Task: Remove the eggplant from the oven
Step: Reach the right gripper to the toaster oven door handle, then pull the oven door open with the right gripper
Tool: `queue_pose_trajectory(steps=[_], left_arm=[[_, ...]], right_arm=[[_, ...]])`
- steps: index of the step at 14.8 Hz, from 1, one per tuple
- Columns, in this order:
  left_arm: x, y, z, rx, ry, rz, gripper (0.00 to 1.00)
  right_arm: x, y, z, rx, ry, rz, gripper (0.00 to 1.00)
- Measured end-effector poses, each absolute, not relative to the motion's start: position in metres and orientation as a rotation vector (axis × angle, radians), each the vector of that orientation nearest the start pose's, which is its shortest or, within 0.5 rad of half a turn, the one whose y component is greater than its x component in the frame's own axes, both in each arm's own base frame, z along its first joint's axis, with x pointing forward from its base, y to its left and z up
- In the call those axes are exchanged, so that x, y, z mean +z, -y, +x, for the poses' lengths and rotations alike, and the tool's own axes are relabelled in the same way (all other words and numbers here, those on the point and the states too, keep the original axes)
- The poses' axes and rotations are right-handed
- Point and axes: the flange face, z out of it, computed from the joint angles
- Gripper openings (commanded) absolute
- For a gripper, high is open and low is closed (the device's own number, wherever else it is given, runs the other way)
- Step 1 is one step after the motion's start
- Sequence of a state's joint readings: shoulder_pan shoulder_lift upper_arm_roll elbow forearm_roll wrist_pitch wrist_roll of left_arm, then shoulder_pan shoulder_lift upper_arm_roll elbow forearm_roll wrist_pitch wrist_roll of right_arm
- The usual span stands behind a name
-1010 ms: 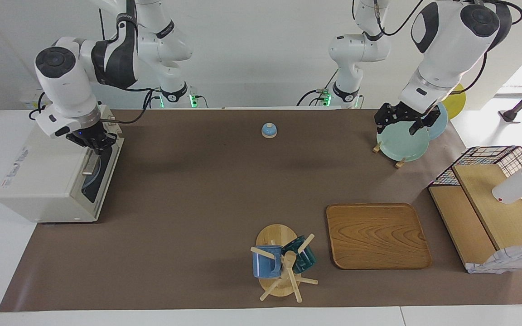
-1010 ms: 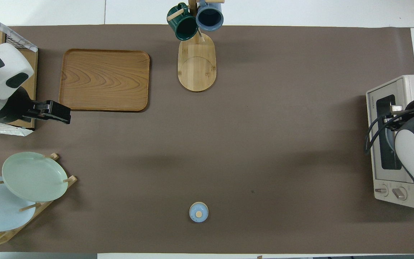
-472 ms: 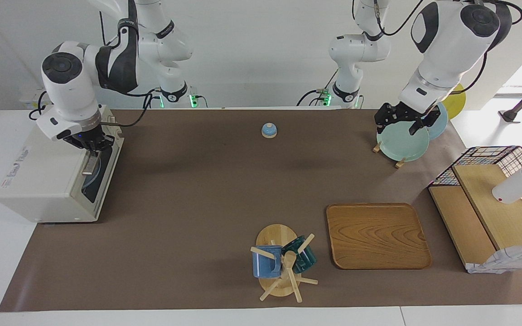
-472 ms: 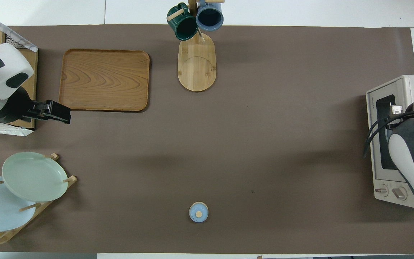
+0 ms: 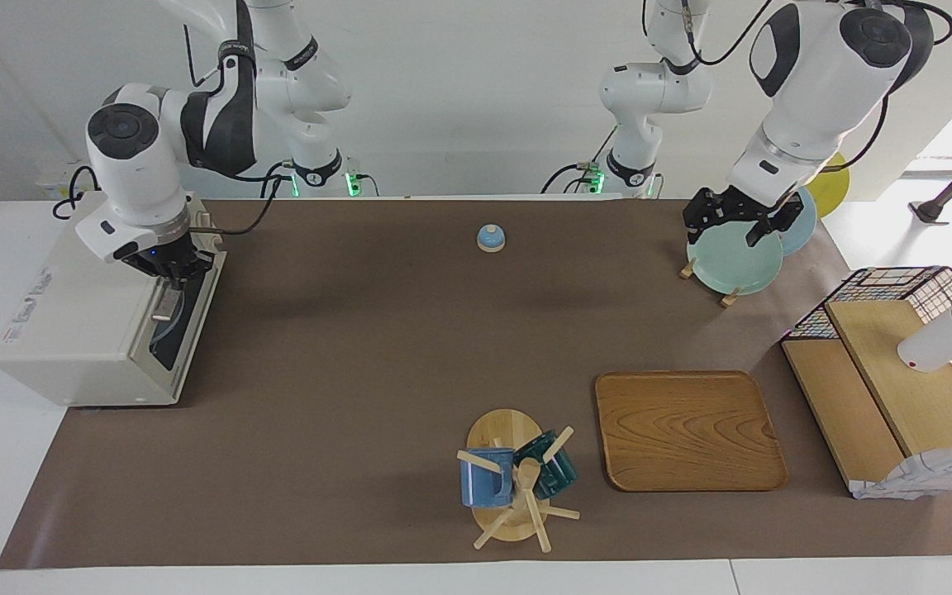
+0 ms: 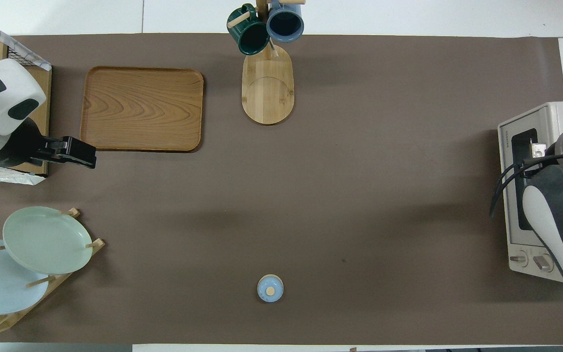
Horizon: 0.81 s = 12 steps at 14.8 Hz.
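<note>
Brown-covered table [image 5: 344, 372]: right gripper [image 5: 168, 266], shut, has shifted along the closed oven [image 5: 88, 330] door's top; left gripper [image 5: 740, 216] waits open.

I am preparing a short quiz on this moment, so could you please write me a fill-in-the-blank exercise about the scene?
1. The right gripper is at the door of the ____.
2. The left gripper waits near the rack of ____.
3. Two mugs hang on a stand beside the wooden ____.
4. The oven door is ____.

Missing words: oven; plates; tray; closed

Cream oven [image 5: 88, 330] at right arm's table end, door shut
</note>
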State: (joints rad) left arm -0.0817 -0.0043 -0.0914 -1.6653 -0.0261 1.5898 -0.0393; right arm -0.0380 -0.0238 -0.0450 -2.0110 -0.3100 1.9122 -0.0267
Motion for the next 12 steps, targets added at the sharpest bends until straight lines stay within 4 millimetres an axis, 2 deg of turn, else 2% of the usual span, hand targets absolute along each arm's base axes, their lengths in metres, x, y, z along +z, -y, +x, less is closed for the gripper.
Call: queue_pose_trajectory(steps=[4, 7, 12], left_arm=[[0.584, 0.098, 0.542, 0.116, -0.209, -3.151, 1.00], [0.584, 0.098, 0.542, 0.116, -0.209, -3.151, 1.00], [0.584, 0.098, 0.542, 0.119, -0.209, -3.150, 1.00]], right_arm=[[0.448, 0.035, 0.536, 0.132, 0.201, -3.403, 0.00], [0.434, 0.019, 0.535, 0.098, 0.204, -3.346, 0.00], [0.394, -0.001, 0.533, 0.044, 0.185, -3.256, 0.00]])
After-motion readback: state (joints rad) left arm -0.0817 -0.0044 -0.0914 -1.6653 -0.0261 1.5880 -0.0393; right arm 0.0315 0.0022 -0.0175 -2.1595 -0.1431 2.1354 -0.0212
